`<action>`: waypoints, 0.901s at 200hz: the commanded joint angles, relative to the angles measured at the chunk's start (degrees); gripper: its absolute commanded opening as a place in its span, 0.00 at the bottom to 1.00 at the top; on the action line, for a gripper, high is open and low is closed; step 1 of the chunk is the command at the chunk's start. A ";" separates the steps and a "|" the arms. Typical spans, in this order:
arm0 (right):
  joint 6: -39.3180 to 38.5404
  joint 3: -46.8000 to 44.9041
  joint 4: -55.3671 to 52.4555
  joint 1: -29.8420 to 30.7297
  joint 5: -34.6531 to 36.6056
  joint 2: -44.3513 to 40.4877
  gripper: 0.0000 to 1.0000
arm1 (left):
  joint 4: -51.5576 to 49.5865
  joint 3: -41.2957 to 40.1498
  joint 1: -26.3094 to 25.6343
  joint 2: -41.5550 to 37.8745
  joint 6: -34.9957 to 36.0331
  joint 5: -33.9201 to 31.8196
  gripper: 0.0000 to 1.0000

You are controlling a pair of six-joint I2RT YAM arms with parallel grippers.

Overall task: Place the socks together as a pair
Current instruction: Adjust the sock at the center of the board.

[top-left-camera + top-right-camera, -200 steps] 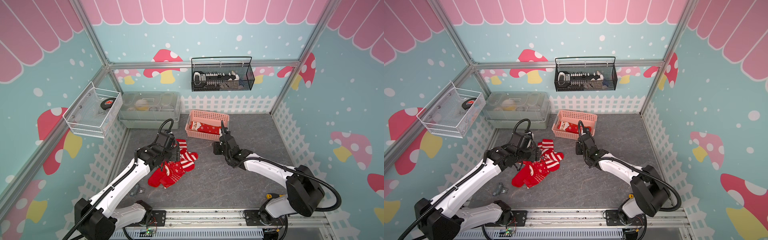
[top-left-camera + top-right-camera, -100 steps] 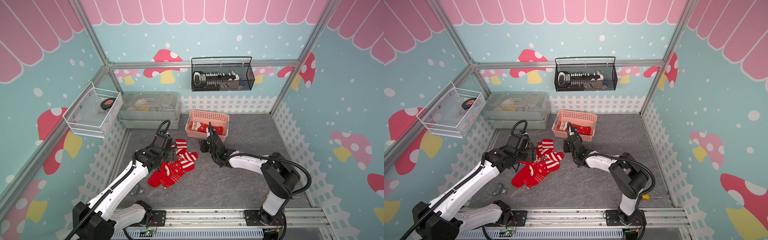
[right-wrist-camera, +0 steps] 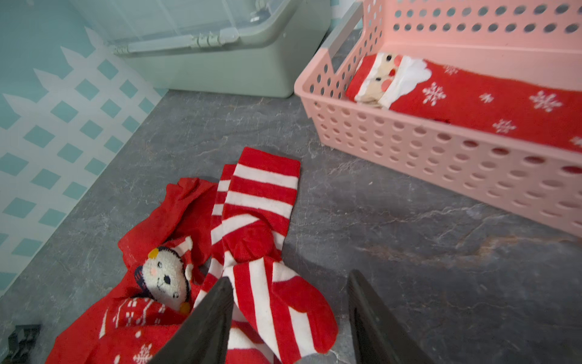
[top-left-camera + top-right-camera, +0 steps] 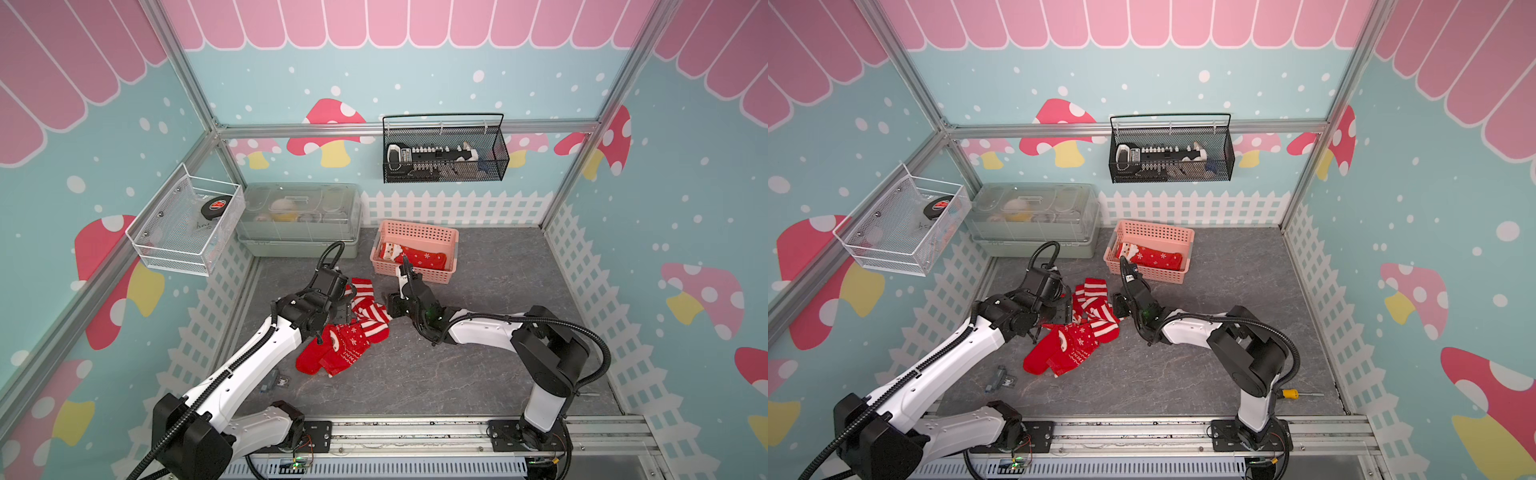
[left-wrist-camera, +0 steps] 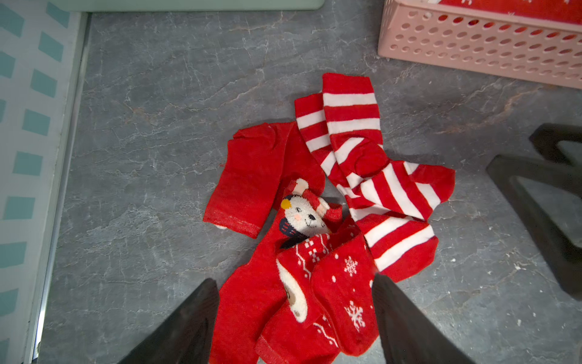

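Right wrist view puts the right gripper (image 3: pixel 289 277) over the toe end of the two striped socks (image 3: pixel 261 201). Its jaws are parted, with only that striped toe lying between them on the grey tabletop (image 3: pixel 393 220), and no cloth is pinched yet. The striped socks lie crossed one over the other at the edge of a red heap (image 4: pixel 347 332) in front of the pink basket (image 3: pixel 409 148), which holds a Santa sock (image 3: pixel 472 101). From the left wrist camera, the left gripper (image 5: pixel 294 282) hangs over the other side of the heap, jaws likewise wide and empty. They frame a snowflake sock (image 5: pixel 343 283) that overlaps a sock with a knitted white face (image 5: pixel 302 217). The step looks like a reach for the striped socks, which are nearly matched already. To do it well, bring the right jaws down square across the toe so they catch either both layers or clearly one. Close firmly, since knit slips, and lift slowly so the neighbouring snowflake sock does not drag along. The left arm would best wait or pin the heap, clear of the right fingers, as the two grippers stand near each other.
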 commanded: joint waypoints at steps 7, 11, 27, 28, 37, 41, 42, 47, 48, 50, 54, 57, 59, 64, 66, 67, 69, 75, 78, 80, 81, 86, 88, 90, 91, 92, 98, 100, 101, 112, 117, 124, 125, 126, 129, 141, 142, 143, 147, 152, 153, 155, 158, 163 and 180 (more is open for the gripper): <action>2.96 -2.06 1.51 0.82 -4.23 3.42 0.55 | -1.81 1.61 0.45 1.50 -0.94 1.03 0.78; 3.54 -2.45 2.26 0.86 -4.70 3.79 0.54 | -1.91 1.63 0.46 1.70 -1.05 0.60 0.77; 4.83 -2.73 4.77 1.69 -7.38 4.52 0.46 | -2.20 1.78 0.64 2.53 -1.54 0.39 0.77; 4.85 -2.65 4.70 1.75 -7.54 5.39 0.45 | -2.24 1.75 0.64 2.58 -1.55 0.52 0.78; 4.86 -1.96 3.75 2.32 -7.57 6.82 0.44 | -2.29 1.77 0.64 3.04 -1.56 1.56 0.77; 4.86 -1.79 3.34 2.56 -7.26 7.09 0.43 | -2.28 1.75 0.66 3.24 -1.62 2.19 0.78; 4.86 -1.78 3.23 2.62 -7.26 7.16 0.43 | -2.29 1.74 0.65 3.29 -1.59 2.30 0.78; 4.73 -1.62 2.94 2.92 -7.18 7.50 0.44 | -2.29 1.83 0.72 3.69 -1.56 2.78 0.77; 4.71 -1.61 2.86 2.98 -7.22 7.54 0.43 | -2.29 1.86 0.68 3.78 -1.60 2.86 0.77; 4.63 -1.53 2.67 3.04 -7.25 7.71 0.43 | -2.35 1.85 0.65 3.82 -1.61 2.98 0.78; 4.52 -1.49 2.32 3.25 -7.43 7.87 0.43 | -2.52 1.98 0.64 4.13 -1.82 3.14 0.78; 4.51 -1.50 2.00 3.35 -7.55 8.10 0.43 | -2.57 1.99 0.64 4.36 -2.08 3.30 0.78; 4.56 -1.48 1.86 3.38 -7.55 8.20 0.43 | -2.69 1.94 0.64 4.49 -2.26 3.46 0.77; 4.72 -1.56 1.23 3.54 -7.57 8.37 0.43 | -2.81 1.92 0.64 4.80 -2.42 4.15 0.77; 4.87 -1.59 1.03 3.56 -7.58 8.42 0.44 | -2.82 1.86 0.64 4.82 -2.50 4.40 0.77; 4.96 -1.64 1.03 3.63 -7.55 8.40 0.44 | -2.82 1.84 0.64 4.87 -2.51 4.63 0.77; 5.15 -1.74 0.92 3.65 -7.59 8.43 0.44 | -2.79 1.69 0.64 5.02 -2.59 4.98 0.77; 5.65 -2.16 0.80 3.78 -7.67 8.53 0.44 | -2.84 1.46 0.64 5.25 -2.85 6.07 0.77; 6.04 -2.41 1.22 3.82 -7.61 8.49 0.45 | -2.84 1.24 0.65 5.47 -3.08 6.65 0.77; 6.34 -2.66 1.53 3.89 -7.61 8.48 0.45 | -2.82 1.14 0.68 5.52 -3.17 6.96 0.77; 6.48 -2.83 1.72 3.90 -7.65 8.52 0.45 | -2.82 1.08 0.66 5.53 -3.28 7.19 0.77; 7.13 -3.19 2.70 4.07 -7.67 8.55 0.46 | -2.82 0.73 0.75 5.74 -3.72 8.15 0.77; 7.30 -3.23 3.03 4.15 -7.67 8.67 0.46 | -2.82 0.53 0.73 5.81 -3.88 8.52 0.77; 7.45 -3.28 3.24 4.24 -7.62 8.67 0.47 | -2.82 0.37 0.77 5.93 -4.03 8.83 0.77; 7.52 -3.27 3.36 4.30 -7.62 8.70 0.47 | -2.82 0.30 0.75 5.95 -4.11 9.00 0.77; 7.60 -3.27 3.42 4.37 -7.61 8.81 0.47 | -2.82 0.22 0.74 6.05 -4.15 9.26 0.77; 7.72 -3.08 3.25 4.68 -7.21 8.96 0.48 | -2.73 -0.36 0.73 6.34 -4.35 10.06 0.77; 7.64 -2.98 3.18 4.79 -7.00 8.94 0.48 | -2.68 -0.53 0.73 6.46 -4.36 10.29 0.77; 7.57 -2.95 3.11 4.88 -6.91 8.97 0.48 | -2.66 -0.59 0.73 6.53 -4.41 10.39 0.77; 6.88 -2.31 1.88 5.38 -5.90 8.93 0.49 | -2.98 -1.15 0.77 7.35 -4.73 10.59 0.77; 6.52 -2.26 1.46 5.54 -5.50 8.63 0.49 | -3.47 -0.98 0.81 7.68 -4.99 10.42 0.77; 6.12 -2.44 1.41 5.72 -5.14 8.12 0.48 | -3.94 -0.65 0.80 8.03 -5.27 10.53 0.77; 6.11 -2.46 1.39 5.69 -5.05 8.07 0.48 | -3.99 -0.60 0.76 8.05 -5.26 10.55 0.77; 6.06 -2.55 1.43 5.73 -5.06 7.96 0.48 | -4.15 -0.58 0.74 8.07 -5.34 10.57 0.77; 5.97 -2.79 1.59 5.82 -4.90 7.68 0.47 | -4.13 -0.58 0.79 8.08 -5.38 10.64 0.77; 5.74 -3.50 2.81 6.28 -4.96 6.92 0.43 | -4.14 -0.57 0.81 7.78 -5.94 10.18 0.77; 5.74 -3.47 2.84 6.28 -4.96 6.86 0.43 | -4.14 -0.57 0.81 7.76 -5.99 10.11 0.77; 5.74 -3.50 2.86 6.37 -4.97 6.79 0.43 | -4.13 -0.52 0.81 7.70 -6.01 9.99 0.77; 5.74 -3.52 2.99 6.65 -5.07 6.57 0.42 | -4.17 -0.48 0.88 7.42 -6.18 9.62 0.77; 5.82 -3.50 2.96 7.01 -5.06 6.53 0.42 | -4.14 -0.61 1.03 7.03 -6.41 9.28 0.77; 5.83 -3.51 2.96 7.05 -5.10 6.49 0.41 | -4.13 -0.63 1.05 6.94 -6.40 9.27 0.77; 5.83 -3.42 2.96 7.23 -5.07 6.39 0.41 | -4.11 -0.67 1.18 6.77 -6.50 9.13 0.77; 5.83 -3.37 2.89 7.52 -5.20 6.31 0.41 | -4.13 -0.70 1.31 6.45 -6.72 8.79 0.77; 5.92 -3.16 2.83 7.85 -5.40 6.15 0.41 | -4.10 -0.82 1.70 6.04 -6.97 8.14 0.77; 6.30 -2.95 2.54 9.36 -4.87 5.44 0.41 | -3.97 -1.16 3.23 4.59 -7.75 7.05 0.77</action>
